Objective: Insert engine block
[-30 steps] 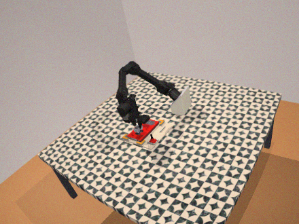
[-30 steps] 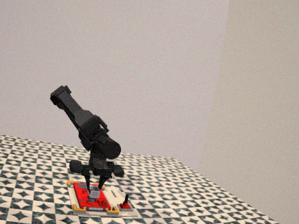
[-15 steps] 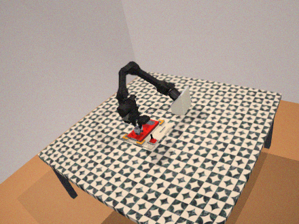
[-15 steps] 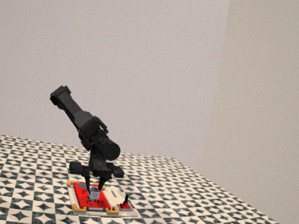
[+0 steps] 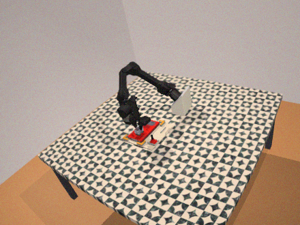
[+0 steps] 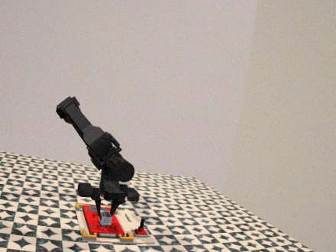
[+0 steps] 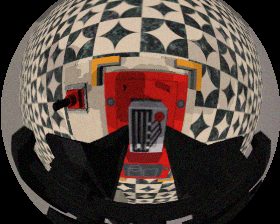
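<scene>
The grey engine block (image 5: 138,131) (image 6: 106,219) (image 7: 146,125) is between the fingertips of my gripper (image 6: 107,213) (image 7: 146,129), which is shut on it. Its ribbed top with a small red round spot faces the wrist camera. The red car body (image 5: 147,132) (image 6: 91,220) (image 7: 116,85) lies flat beneath it, between orange corner brackets. The block is upright over the car body. It hides the opening and the rib, so I cannot tell how deep it sits.
The pale base board (image 5: 163,131) (image 6: 129,221) (image 7: 77,120) carries a red piece with a black lever (image 5: 153,141) (image 6: 140,230) (image 7: 75,98) beside the car body. Orange corner brackets (image 5: 141,142) (image 6: 89,235) (image 7: 105,60) stand around the body. A pale upright panel (image 5: 183,102) is by the arm's base.
</scene>
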Motion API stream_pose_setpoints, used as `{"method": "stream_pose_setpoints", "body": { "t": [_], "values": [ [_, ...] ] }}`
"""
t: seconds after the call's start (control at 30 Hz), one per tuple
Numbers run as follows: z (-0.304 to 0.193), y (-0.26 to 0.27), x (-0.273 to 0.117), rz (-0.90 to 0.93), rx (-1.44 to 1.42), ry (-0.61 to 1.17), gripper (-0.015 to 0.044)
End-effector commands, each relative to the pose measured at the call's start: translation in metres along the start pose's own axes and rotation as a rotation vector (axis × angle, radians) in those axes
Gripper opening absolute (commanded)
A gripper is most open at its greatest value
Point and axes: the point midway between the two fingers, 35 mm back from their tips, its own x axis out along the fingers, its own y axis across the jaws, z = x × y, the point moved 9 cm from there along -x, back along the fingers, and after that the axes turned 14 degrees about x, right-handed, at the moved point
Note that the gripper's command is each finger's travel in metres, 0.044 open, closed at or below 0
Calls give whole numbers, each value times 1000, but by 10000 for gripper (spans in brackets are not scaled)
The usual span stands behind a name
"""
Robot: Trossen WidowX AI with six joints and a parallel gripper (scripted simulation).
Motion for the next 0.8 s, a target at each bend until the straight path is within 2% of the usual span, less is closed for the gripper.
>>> {"method": "stream_pose_setpoints", "body": {
  "t": [0.0, 0.77],
  "values": [
    [0, 0, 1, -5, -5, -3, 159],
    [0, 0, 8, -5, -4, -4, 159]
  ]
}}
